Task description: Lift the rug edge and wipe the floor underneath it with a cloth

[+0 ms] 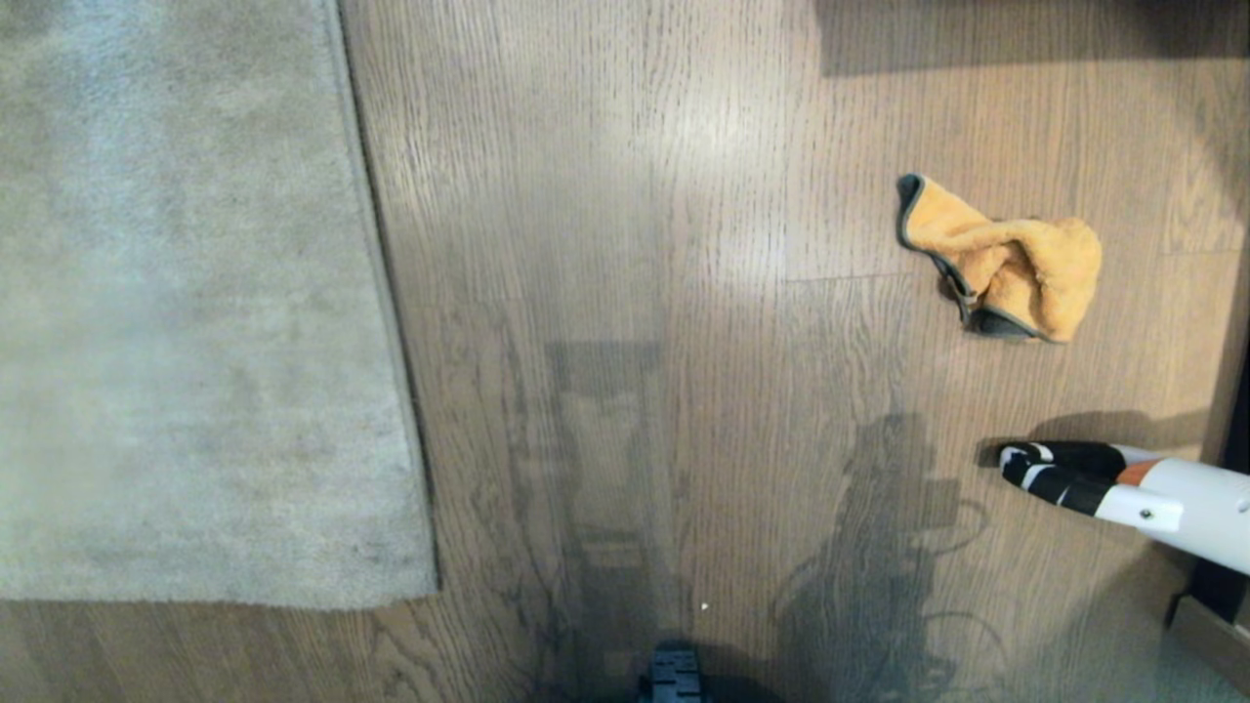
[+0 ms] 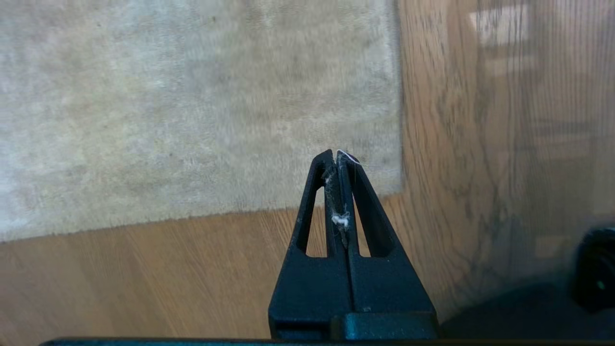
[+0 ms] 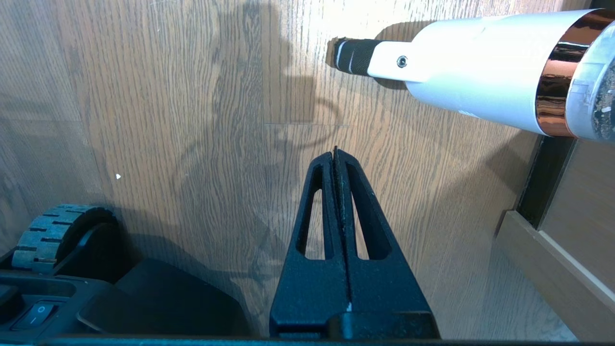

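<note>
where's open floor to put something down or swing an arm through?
Widest bare floor: between the rug edge and the cloth. A narrower strip runs below the rug's near edge. Tightest at the right, around the cloth and the white handheld vacuum.

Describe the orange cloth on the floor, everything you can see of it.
The cloth is a small orange-tan piece of fuzzy, microfibre-looking fabric with a dark grey stitched border. It lies crumpled, not spread flat: one corner points toward the far side, the rest is bunched and folded over itself, with the grey edge showing along the near fold. It rests on the brown wood-grain floor, well to the right of the grey rug and beyond a white handheld device. Nothing but the floor touches it.
</note>
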